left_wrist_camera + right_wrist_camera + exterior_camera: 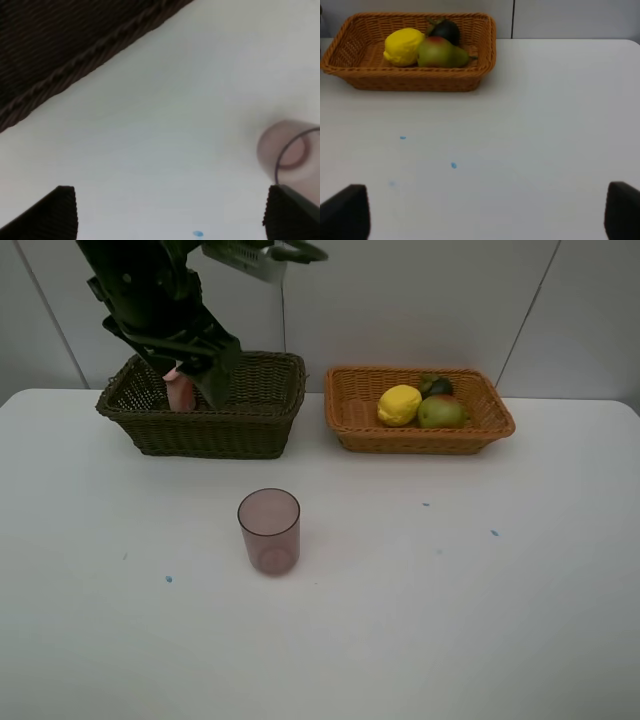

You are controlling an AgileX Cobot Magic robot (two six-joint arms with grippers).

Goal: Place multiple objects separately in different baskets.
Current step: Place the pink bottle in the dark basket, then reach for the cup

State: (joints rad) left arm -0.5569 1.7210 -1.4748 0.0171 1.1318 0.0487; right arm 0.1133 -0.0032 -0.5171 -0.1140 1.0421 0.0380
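The pink bottle [180,392] is inside the dark olive-brown basket [205,430], partly hidden by my left gripper [207,375]. That gripper hangs over the basket, open and empty; in the left wrist view [172,215] the fingers are wide apart, with the basket [60,50] and the mauve cup [287,157] in sight. The cup [269,530] stands upright on the table in front of the baskets. The orange basket [350,425] holds the lemon [399,405], pear [441,412] and mangosteen [436,386]. My right gripper [482,212] is open and empty, facing that basket [350,75].
The white table [450,620] carries a few small blue specks [168,579]. A white panelled wall [420,300] rises behind the baskets. The right arm is out of the exterior high view.
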